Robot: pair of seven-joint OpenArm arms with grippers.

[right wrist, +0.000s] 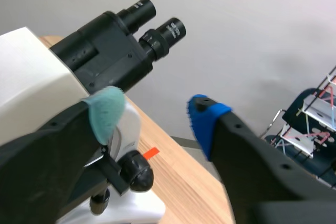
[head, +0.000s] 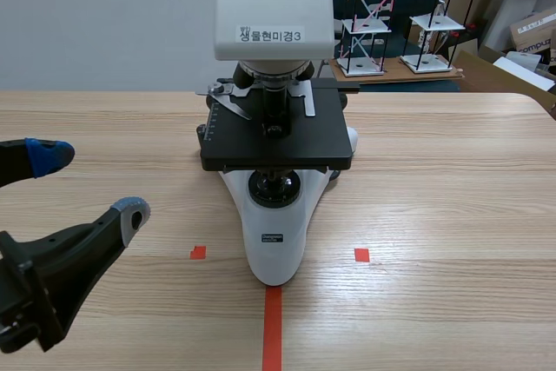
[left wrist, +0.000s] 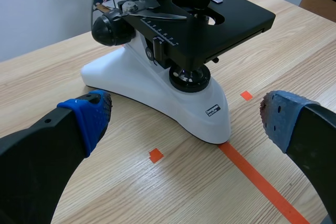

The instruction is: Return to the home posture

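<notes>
**Station.** You are looking at a biological microscope (head: 276,171) standing at the middle of the wooden surface (head: 452,215). Its white base (head: 274,254) is meeting the far end of the orange-red tape line (head: 272,332) and is sitting between the two tape squares. Judge this as its marked position: the instrument is not for moving, and the task is concerning the arms alone. The eyepieces (right wrist: 157,24) are pointing to the far side, away from the robot.

**Left arm.** The left arm (head: 43,275) is lying low at the near left, well apart from the microscope. Its jaws are standing wide open and are holding nothing. The blue pad (head: 48,155) and the grey-blue pad (head: 130,212) are facing the base across bare wood.

**Right arm.** The right arm is barely showing in the scene view. Going by its wrist view, its jaws are raised to the right of the microscope head (right wrist: 31,77), likewise spread wide and gripping nothing. The grey-green pad (right wrist: 106,111) is lying just beside the head, and the blue pad (right wrist: 207,121) is hanging in open air. Judge that the right arm is not yet folded home. The right one is needing a withdrawal clear of the head and the focus knob (right wrist: 137,171).

**Markings.** A label (head: 270,34) on the head is reading "생물현미경3". A small badge (head: 273,237) on the base is too small to read. A cardboard box (head: 534,28) at the far right is showing "compu", with the rest cut off.
</notes>
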